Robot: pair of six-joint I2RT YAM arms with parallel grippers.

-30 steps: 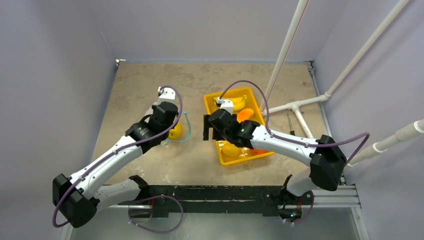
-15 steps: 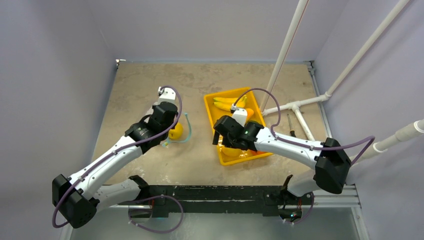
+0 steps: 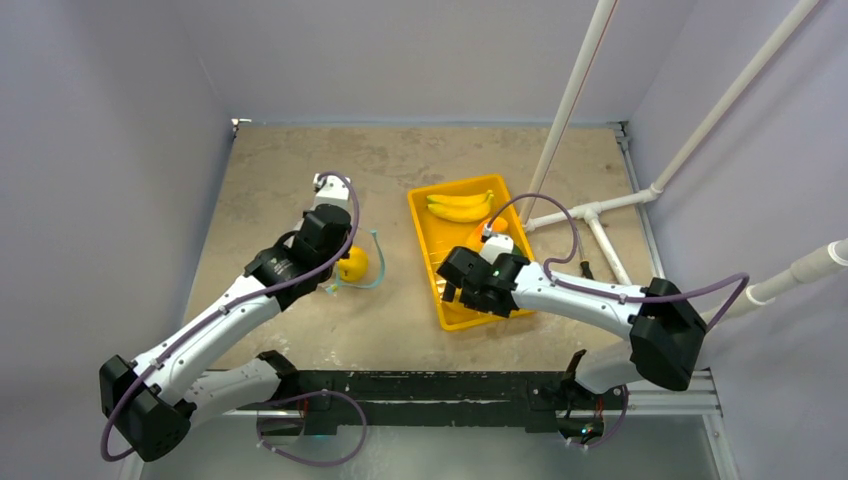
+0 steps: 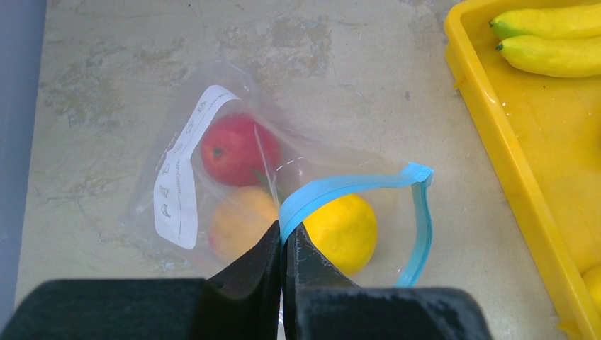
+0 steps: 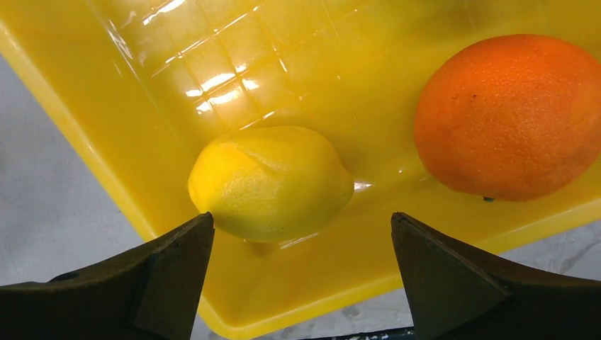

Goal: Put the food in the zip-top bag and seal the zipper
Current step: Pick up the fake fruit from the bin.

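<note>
The clear zip-top bag (image 4: 212,177) lies on the table left of the yellow tray; its teal-blue zipper (image 4: 418,212) loops open. Inside it are a red fruit (image 4: 230,147), an orange-yellow fruit (image 4: 237,223) and a yellow lemon (image 4: 347,230). My left gripper (image 4: 285,237) is shut on the zipper strip and holds the mouth up; the top view shows the lemon (image 3: 352,263). My right gripper (image 5: 301,234) is open above the near end of the tray (image 5: 99,134), over a lemon (image 5: 273,180), with an orange (image 5: 514,117) to its right. Two bananas (image 3: 460,207) lie at the tray's far end.
White pipes (image 3: 575,95) rise at the back right and run along the table's right side. A small dark tool (image 3: 579,248) lies right of the tray (image 3: 424,250). Grey walls enclose the table on three sides.
My right gripper moved from beside the tray's left edge nearer and right, down over the tray's near end. The left arm kept hold of the bag and barely shifted.
</note>
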